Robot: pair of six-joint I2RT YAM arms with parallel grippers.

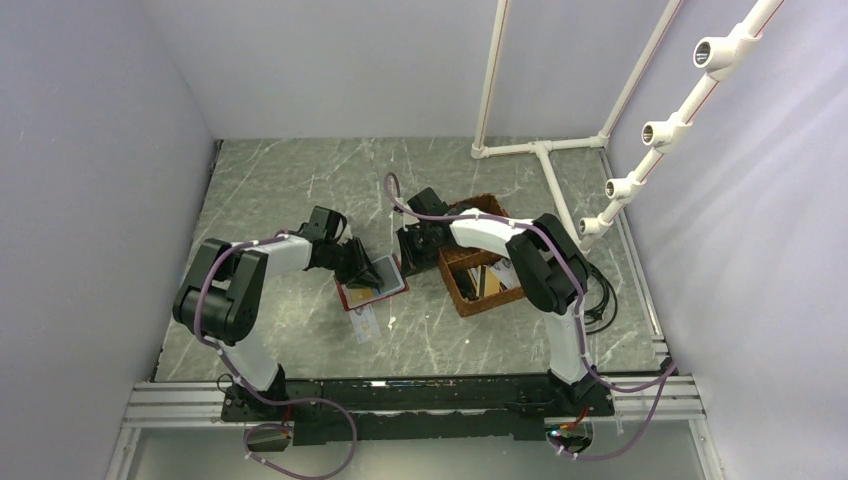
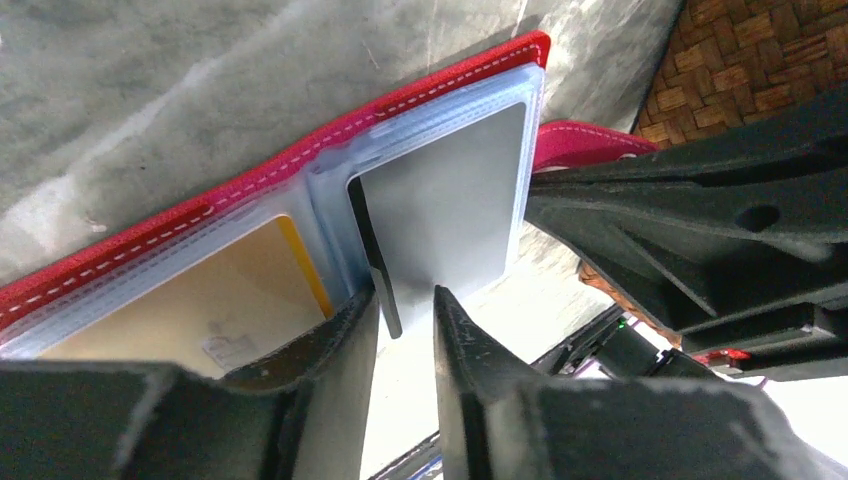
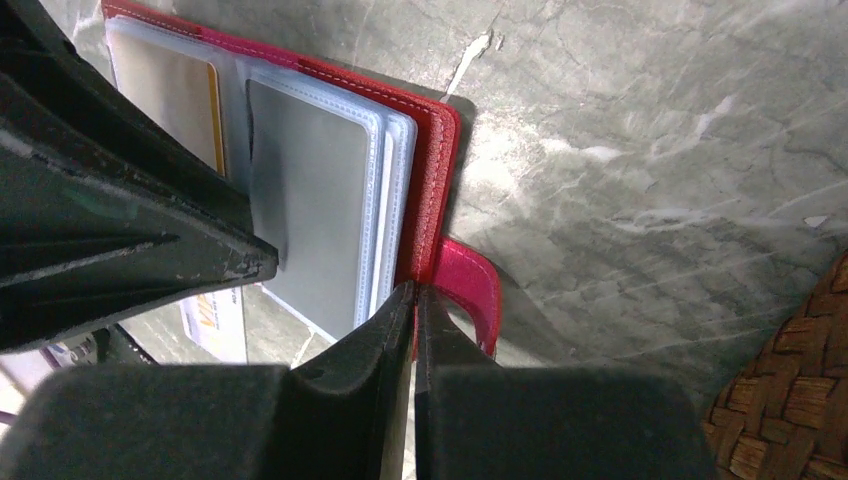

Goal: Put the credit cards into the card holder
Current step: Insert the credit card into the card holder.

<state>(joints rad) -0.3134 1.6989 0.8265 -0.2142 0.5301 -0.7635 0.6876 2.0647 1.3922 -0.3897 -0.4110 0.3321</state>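
The card holder (image 1: 352, 297) lies open on the table, red with clear sleeves (image 2: 300, 155) (image 3: 437, 170). A grey credit card (image 2: 450, 205) (image 3: 305, 220) sits in its right sleeve, and a tan-orange card (image 2: 190, 295) (image 3: 170, 95) in the left one. My left gripper (image 2: 405, 292) (image 1: 362, 268) is open at the holder's near edge, with the grey card's dark edge between its fingers but not pinched. My right gripper (image 3: 414, 288) (image 1: 408, 258) is shut on the holder's red cover beside the snap tab (image 3: 470, 285). Another white card (image 1: 364, 322) (image 3: 215, 325) lies loose on the table below the holder.
A brown woven basket (image 1: 470, 300) (image 2: 760, 50) (image 3: 790, 420) stands just right of the holder, behind the right arm. A white pipe frame (image 1: 540, 150) rises at the back right. Grey walls close in the marble table (image 1: 300, 180).
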